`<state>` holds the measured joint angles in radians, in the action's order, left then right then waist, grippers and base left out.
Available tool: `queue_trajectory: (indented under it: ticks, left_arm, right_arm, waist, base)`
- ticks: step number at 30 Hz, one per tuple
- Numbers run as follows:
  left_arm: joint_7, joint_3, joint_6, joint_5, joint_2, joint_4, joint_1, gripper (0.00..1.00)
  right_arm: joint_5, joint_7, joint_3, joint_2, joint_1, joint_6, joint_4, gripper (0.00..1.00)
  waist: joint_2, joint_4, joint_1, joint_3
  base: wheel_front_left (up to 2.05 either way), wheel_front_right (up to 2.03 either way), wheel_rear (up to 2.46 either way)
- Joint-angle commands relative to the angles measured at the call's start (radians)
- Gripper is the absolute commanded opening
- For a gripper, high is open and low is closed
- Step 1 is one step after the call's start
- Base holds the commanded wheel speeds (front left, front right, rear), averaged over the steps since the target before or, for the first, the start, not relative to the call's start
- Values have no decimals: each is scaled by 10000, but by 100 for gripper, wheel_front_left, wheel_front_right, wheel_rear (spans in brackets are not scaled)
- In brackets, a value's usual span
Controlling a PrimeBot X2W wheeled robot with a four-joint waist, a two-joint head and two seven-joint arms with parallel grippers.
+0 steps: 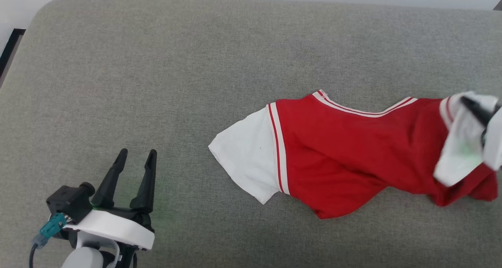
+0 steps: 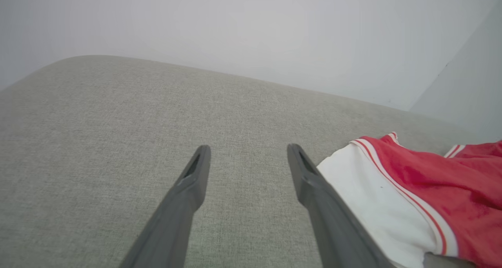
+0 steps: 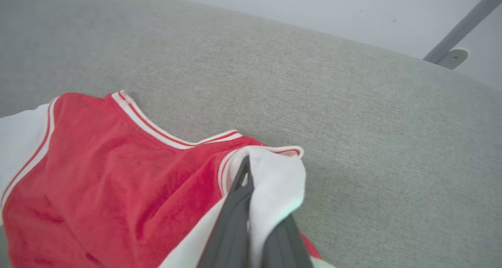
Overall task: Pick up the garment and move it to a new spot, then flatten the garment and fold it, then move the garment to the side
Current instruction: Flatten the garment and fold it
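Note:
The garment (image 1: 345,146), a red jersey T-shirt with white sleeves and striped trim, lies stretched across the grey cushion, its plain red side up and the print hidden. One white sleeve (image 1: 247,158) lies flat at its left end. At the right edge of the head view my right gripper (image 1: 476,109) is shut on the other white sleeve (image 1: 461,142), holding it slightly raised; in the right wrist view the fingers (image 3: 235,213) pinch that sleeve (image 3: 278,185). My left gripper (image 1: 136,155) stands open at the lower left, apart from the shirt (image 2: 431,189); nothing lies between its fingers (image 2: 192,181).
A grey fabric cushion (image 1: 196,64) carries everything, with its rounded far-left corner and a pale wall behind it. A grey metal leg with a foot plate (image 3: 451,56) stands beyond the cushion's far edge in the right wrist view.

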<state>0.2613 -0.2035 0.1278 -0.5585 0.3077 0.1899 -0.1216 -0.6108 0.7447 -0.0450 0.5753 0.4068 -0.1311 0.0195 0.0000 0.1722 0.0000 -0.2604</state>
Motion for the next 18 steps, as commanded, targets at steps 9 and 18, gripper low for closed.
queue_trajectory:
  ticks: [9, 18]
  left_arm:
    - [50, -280, 34, -62, -19, 69, -284, 100]
    - [50, -496, 34, -144, 12, 142, -457, 100]
  right_arm:
    - [840, -987, 327, 546, 1250, 8, 2486, 0]
    - [1633, -1582, -105, 819, 2198, 8, 5372, 0]
  waist:
    - [0, 154, 0, -63]
    - [0, 378, 0, -212]
  base:
    - [0, 0, 0]
    - [0, 0, 0]
